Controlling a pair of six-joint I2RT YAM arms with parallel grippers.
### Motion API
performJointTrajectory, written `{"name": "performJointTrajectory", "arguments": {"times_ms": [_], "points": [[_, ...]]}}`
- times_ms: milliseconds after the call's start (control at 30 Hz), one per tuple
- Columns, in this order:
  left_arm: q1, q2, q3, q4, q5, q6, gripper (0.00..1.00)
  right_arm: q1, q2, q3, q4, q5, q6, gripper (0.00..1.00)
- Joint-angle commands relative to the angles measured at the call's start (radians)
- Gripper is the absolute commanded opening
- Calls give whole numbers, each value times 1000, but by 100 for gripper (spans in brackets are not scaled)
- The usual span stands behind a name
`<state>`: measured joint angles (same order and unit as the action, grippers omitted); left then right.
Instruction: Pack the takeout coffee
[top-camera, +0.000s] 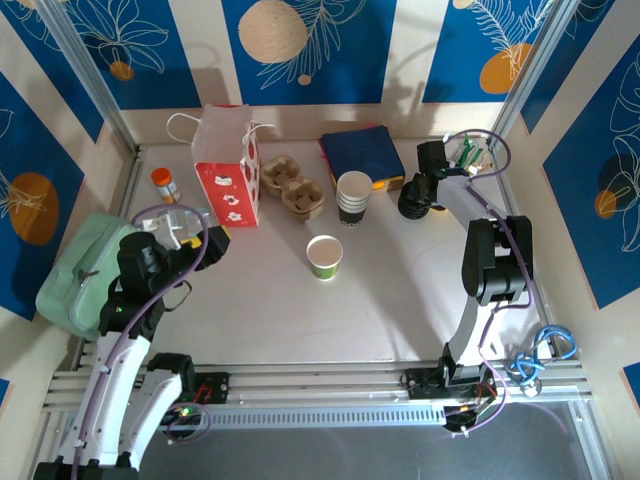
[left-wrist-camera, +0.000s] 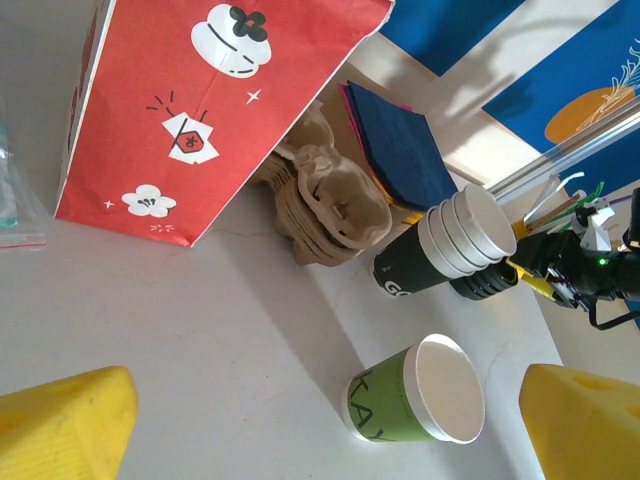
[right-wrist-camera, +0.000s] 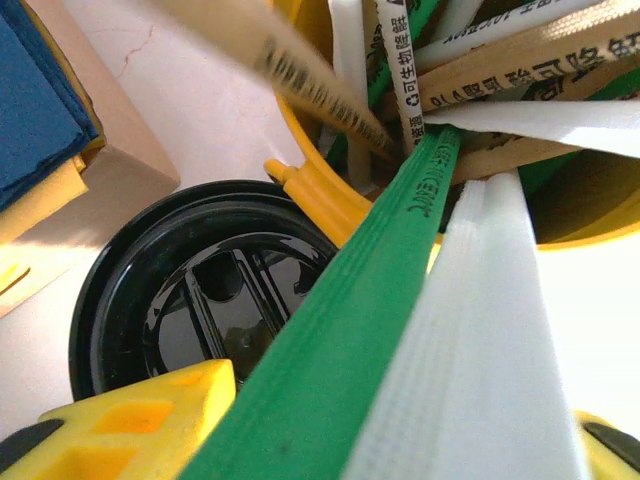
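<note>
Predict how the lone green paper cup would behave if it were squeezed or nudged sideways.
The green cup looks empty, its white inside bare, so probably very light: a nudge might slide or tip it. Its open rim has no lid, so the paper wall would likely dent under a firm squeeze. Once tipped, the round tapered body may roll.

On the side of the green paper cup (left-wrist-camera: 415, 395), large dark letters are printed; "KA" can be read, and what follows is cut off by the curve of the cup. On the black cup (left-wrist-camera: 405, 270), white letters beginning "GO" are seen, the rest hidden. On a white wrapper (right-wrist-camera: 405, 80), the Chinese characters 可生物降解 are printed beside a small round mark. Raised lettering on the green strip (right-wrist-camera: 370, 300) cannot be read, and dark print on a brown wrapper (right-wrist-camera: 300, 80) only in part.
</note>
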<state>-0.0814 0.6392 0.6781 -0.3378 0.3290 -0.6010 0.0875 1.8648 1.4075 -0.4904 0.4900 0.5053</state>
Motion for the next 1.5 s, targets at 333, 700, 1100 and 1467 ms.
{"name": "performJointTrajectory", "arguments": {"times_ms": [333,700,1100,1467], "points": [[-3,20,36,11,-4,9,98,-11,78,76,-91,7,52,47],[-3,36,51,15,-3,15,98,-9,89,88,-92,-3,52,30],[-3,43,53,17,-4,14,98,-11,63,84,-85,-20,46,18],[-1,36,51,8,-7,17,98,2,4,59,-81,-71,28,16]]}}
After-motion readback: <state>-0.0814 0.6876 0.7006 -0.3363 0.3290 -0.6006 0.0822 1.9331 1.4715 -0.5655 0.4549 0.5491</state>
